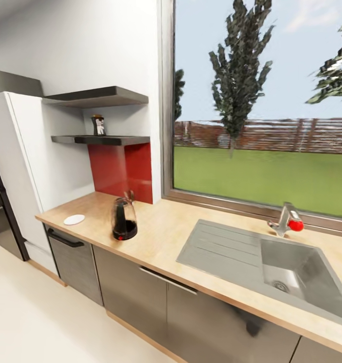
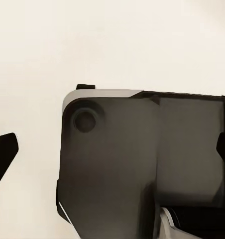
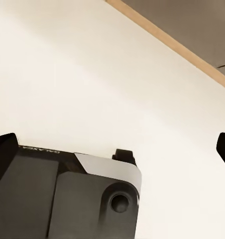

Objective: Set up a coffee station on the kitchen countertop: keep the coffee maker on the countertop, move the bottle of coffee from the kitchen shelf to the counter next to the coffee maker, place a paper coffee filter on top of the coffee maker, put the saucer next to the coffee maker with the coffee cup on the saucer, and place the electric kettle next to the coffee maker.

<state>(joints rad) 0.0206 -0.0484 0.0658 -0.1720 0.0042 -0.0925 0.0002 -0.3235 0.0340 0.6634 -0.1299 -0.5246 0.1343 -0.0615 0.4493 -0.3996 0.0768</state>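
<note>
Ahead, wooden countertop (image 1: 171,237) with coffee maker (image 1: 124,220), sink (image 1: 272,262); both fingers released.

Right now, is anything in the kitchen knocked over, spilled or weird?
Nothing stands out. The coffee maker stands upright on the countertop, a white saucer lies flat near its end, and the bottle of coffee stands upright on the lower shelf.

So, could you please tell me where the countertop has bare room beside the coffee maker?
Free: the wood between the coffee maker and the sink drainboard, and the strip behind it toward the red backsplash. A narrower gap lies between it and the white saucer. Crowded: the right end, taken by sink and faucet.
</note>
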